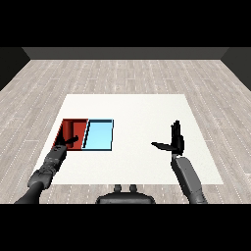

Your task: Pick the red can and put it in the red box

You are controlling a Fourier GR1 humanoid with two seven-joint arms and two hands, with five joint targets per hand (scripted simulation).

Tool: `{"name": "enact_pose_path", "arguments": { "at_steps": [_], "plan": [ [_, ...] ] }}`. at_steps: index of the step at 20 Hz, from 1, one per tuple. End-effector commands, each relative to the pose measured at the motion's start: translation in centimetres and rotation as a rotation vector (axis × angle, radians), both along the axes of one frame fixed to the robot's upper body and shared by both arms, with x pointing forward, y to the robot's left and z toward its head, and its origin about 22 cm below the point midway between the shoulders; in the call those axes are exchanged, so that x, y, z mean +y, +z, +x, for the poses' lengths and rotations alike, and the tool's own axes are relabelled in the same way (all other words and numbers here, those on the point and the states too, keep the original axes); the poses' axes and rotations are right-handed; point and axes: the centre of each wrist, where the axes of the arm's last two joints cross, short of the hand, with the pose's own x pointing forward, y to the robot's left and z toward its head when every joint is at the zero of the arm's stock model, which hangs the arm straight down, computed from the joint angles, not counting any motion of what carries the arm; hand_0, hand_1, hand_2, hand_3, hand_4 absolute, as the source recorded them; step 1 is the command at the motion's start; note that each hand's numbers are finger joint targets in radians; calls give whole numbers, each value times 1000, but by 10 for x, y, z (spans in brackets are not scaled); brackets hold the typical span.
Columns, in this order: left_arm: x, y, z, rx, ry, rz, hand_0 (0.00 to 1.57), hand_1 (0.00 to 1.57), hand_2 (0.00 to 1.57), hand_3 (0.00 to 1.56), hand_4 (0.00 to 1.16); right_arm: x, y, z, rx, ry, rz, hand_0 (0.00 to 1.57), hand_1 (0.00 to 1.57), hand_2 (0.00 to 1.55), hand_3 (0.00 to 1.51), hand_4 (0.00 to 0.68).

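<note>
Red tray (68, 128) and light blue tray (99, 135) side by side near the table's (142, 108) left edge. Left hand (66, 143) over the red tray's near edge, fingers' state unclear. Right hand (175, 139) relaxed, fingers straight, thumb out, toward the right edge; red can unseen.

Single head view looks down and forward across the table (147, 108)

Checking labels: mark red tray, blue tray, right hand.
red tray (67, 128): head view, bare floor.
light blue tray (100, 135): head view, floor centre.
right hand (175, 140): head view, palm.
</note>
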Motion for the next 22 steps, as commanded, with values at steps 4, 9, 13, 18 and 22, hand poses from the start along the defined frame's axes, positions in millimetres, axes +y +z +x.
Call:
{"name": "enact_pose_path", "arguments": {
  "at_steps": [4, 9, 13, 18, 22],
  "plan": [
    [10, 6, 0, 86, -40, -78, 0, 0, 0, 0, 0, 3, -17, 3, -11, -14, 12, 0, 0, 0, 0, 0],
    [13, 13, 4, 47, -30, 22, 0, 0, 0, 0, 0, 9, 4, 1, -38, 0, 41, 0, 0, 0, 0, 0],
    [7, 28, 19, -259, -122, -84, 0, 0, 0, 0, 0, -7, -7, -10, -40, 8, 38, 0, 0, 0, 0, 0],
    [-10, 36, 30, -543, -249, -200, 670, 670, 381, 0, 0, 2, 4, -7, -88, 84, 53, 0, 0, 0, 0, 0],
    [-39, 42, 39, -694, -377, -262, 0, 0, 0, 0, 0, 15, 9, -8, -107, 122, 51, 0, 0, 0, 0, 0]
  ]
}}
